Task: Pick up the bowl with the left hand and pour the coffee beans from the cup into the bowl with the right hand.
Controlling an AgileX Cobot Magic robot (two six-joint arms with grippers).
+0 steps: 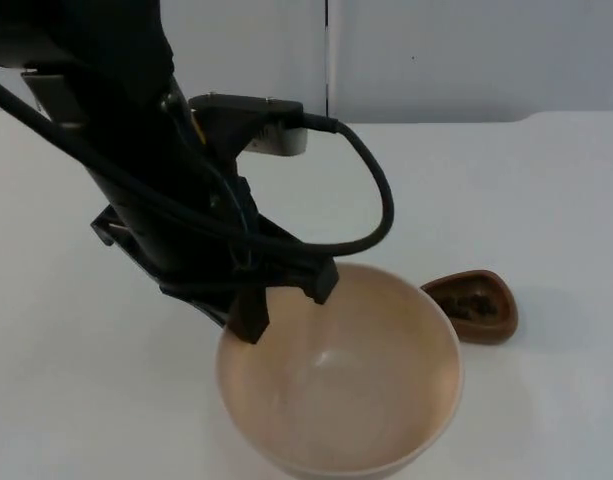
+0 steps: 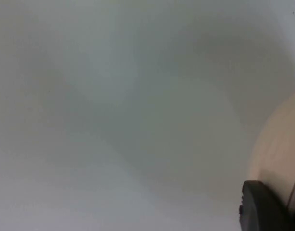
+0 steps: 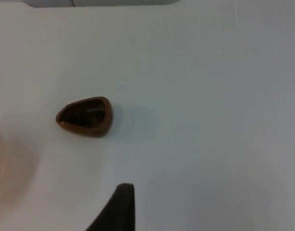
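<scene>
L gripper (image 1: pixel 276 305) clamped on bowl (image 1: pixel 341 390) rim; brown cup (image 1: pixel 473 305) w/ beans just beside; R gripper state unclear.

The bowl (image 1: pixel 338 385) sits at the 6 o'clock edge of the table (image 1: pixel 546 200) in the top view. The left gripper (image 1: pixel 286 305) is at the bowl's 10 to 11 o'clock rim, one finger (image 1: pixel 250 318) outside the wall and one over the rim; its arm runs off toward 10 o'clock. The cup (image 1: pixel 474 305) stands on the table at the bowl's 2 o'clock, just beside it, with beans (image 1: pixel 470 301) in it. The wall (image 1: pixel 436 50) closes the table at 12 o'clock.

In the right wrist view the cup (image 3: pixel 85 116) lies well ahead of the right gripper's fingertip (image 3: pixel 119 209).
</scene>
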